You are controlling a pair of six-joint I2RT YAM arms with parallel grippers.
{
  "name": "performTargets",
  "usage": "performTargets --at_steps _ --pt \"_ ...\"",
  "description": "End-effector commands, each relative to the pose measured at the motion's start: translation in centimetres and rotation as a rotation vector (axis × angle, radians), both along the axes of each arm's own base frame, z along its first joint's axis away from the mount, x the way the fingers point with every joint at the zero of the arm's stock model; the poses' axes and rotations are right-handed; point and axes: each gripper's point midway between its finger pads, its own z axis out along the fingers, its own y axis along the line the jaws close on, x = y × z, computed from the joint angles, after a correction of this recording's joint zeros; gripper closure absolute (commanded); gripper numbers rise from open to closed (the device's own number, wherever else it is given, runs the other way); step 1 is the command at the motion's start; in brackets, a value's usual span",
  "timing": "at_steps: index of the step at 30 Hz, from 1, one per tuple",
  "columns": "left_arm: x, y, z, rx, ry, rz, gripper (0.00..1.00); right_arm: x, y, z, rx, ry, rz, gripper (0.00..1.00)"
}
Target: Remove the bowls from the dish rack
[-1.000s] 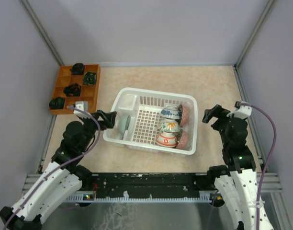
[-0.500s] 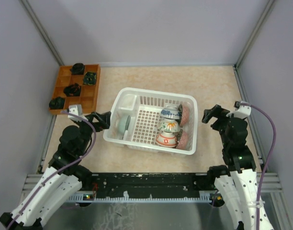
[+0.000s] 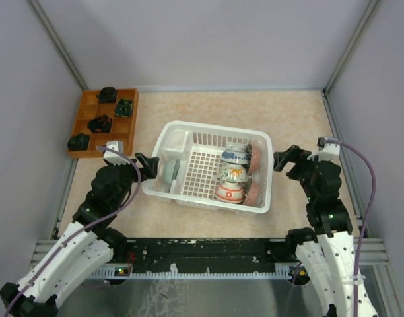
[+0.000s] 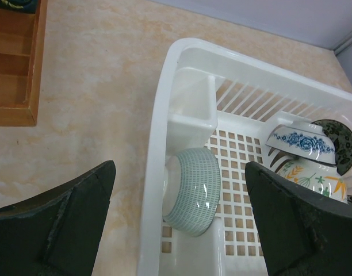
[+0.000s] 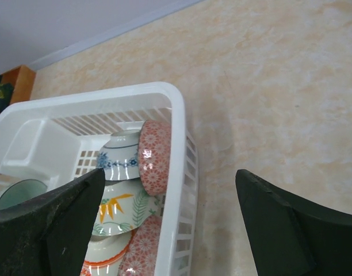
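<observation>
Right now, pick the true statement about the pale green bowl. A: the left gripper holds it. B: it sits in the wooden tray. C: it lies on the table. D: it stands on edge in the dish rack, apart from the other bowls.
D: the green bowl stands on edge inside the dish rack, bare grid floor between it and the other bowls.

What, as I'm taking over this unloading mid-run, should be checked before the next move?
1. Left end effector open and empty: ok.
2. Right end effector open and empty: ok.
3. Green bowl standing on edge at the rack's left end, centred in the left wrist view: ok.
4. Dish rack sitting flat on the table: ok.
5. Pink patterned bowl free of the blue-flowered bowl beside it: cannot tell, they are packed close.
</observation>
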Motion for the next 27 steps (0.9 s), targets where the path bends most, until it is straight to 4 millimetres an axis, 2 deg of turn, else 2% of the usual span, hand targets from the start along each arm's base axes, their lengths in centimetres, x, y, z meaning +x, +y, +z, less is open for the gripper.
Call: performTargets --at_steps 1,3,8,12,14,17,22,27 --pt "-0.1 -0.6 1.1 -0.006 -0.009 -0.028 0.01 0.5 4.5 4.4 0.090 -0.116 0.233 0.06" --pt "-0.1 -0.4 1.1 -0.014 -0.009 -0.017 0.01 0.5 6.4 5.0 0.159 -0.124 0.327 0.10" --pt "-0.6 0.6 1.6 -0.034 -0.028 0.020 0.01 0.9 9.2 6.6 0.263 -0.163 0.447 0.14" --pt "-0.9 0.9 1.8 -0.040 -0.036 0.026 0.01 1.7 11.4 7.0 0.231 -0.144 0.498 0.13" --pt "-0.9 0.9 1.7 -0.038 -0.032 0.026 0.01 1.9 13.4 7.1 0.202 -0.121 0.535 0.13" --pt "-0.9 0.9 1.7 -0.036 -0.030 0.028 0.01 2.6 16.6 6.4 0.156 -0.064 0.571 0.12" --pt "-0.9 1.4 1.6 -0.026 -0.020 0.049 0.01 2.4 22.5 5.6 0.166 0.013 0.626 0.12" --pt "-1.0 1.6 1.3 -0.013 -0.003 0.058 0.01 3.0 26.3 3.4 0.278 0.125 0.643 0.17"
